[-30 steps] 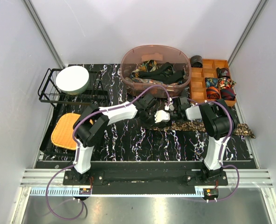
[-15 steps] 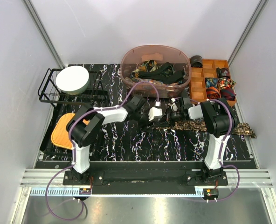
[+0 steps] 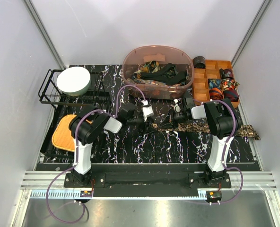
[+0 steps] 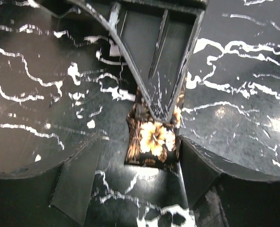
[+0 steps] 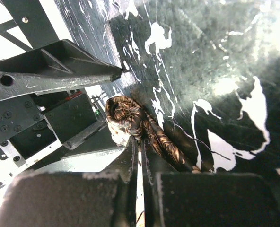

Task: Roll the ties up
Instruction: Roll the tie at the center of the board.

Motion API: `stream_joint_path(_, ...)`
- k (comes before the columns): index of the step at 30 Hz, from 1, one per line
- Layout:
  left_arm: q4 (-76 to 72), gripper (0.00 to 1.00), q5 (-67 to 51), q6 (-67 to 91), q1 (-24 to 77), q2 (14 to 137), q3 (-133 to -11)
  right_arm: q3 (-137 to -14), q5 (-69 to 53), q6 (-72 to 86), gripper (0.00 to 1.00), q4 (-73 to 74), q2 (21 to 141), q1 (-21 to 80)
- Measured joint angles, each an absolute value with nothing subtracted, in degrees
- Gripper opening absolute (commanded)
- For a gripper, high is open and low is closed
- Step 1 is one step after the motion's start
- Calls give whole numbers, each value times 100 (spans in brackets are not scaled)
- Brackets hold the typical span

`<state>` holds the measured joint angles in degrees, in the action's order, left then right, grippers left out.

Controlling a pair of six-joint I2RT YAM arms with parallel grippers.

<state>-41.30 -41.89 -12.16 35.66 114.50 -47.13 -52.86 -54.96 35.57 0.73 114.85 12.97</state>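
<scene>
A brown floral tie [image 3: 204, 127] lies across the black marbled table, running from mid-table to the right edge. Its left end [image 5: 126, 118] is coiled round the tips of my right gripper [image 5: 141, 153], which is shut on it. In the left wrist view that folded end [image 4: 152, 139] sits under the right gripper's pointed black fingers [image 4: 161, 71]. My left gripper [image 4: 140, 184] is open just short of the tie end and holds nothing. From above, my left gripper [image 3: 155, 118] is left of the tie and my right gripper [image 3: 177, 113] is over its end.
A clear tub [image 3: 130, 61] of loose ties stands at the back centre. An orange divided tray [image 3: 200, 85] with rolled ties is at the back right. A wire rack [image 3: 48, 92] with a white bowl [image 3: 74, 80] and an orange mat [image 3: 66, 132] are at the left.
My left gripper has opened, let go of the tie end and drawn back to the left. My right gripper stays shut at the coiled end.
</scene>
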Motion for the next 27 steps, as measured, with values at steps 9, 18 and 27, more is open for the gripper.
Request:
stream_joint_path(9,-5245,39,-4311,-1041,3765,11745,-4445,-5384,-5500,3402,0,294,11518,1284)
stream_joint_path(18,-3022,16,-4101,-1885,3852,11347,-5144,-5365,-5540,3395,17,281,11498,1245)
stream_joint_path(27,-198,11,-3750,-2993,3916,11198,-6248,-5162,-5474,3369,37,657,10980,1020)
